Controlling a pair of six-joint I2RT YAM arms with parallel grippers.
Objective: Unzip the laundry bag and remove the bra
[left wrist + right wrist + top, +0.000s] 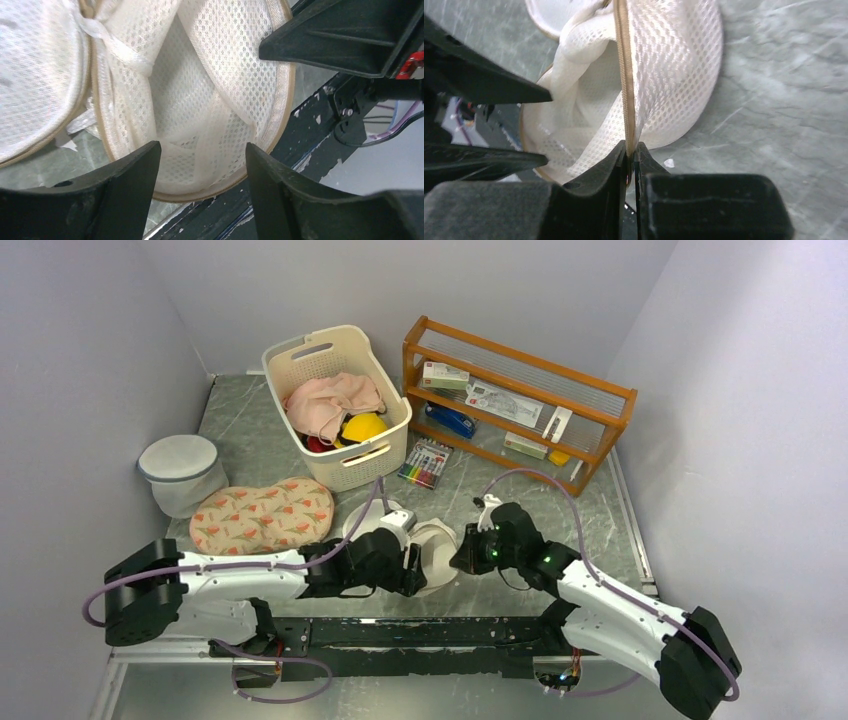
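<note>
The cream mesh laundry bag lies open between my two grippers near the table's front edge. In the left wrist view its mesh walls gape apart and show a pale mesh inside; I see no bra in it. My left gripper is open, its fingers either side of the bag's lower rim, empty. My right gripper is shut on the bag's tan zip edge and holds that side up. The right gripper also shows in the top view.
A cream basket with clothes stands at the back. A wooden rack stands at the back right, markers before it. A white round mesh bag and a floral pad lie at the left.
</note>
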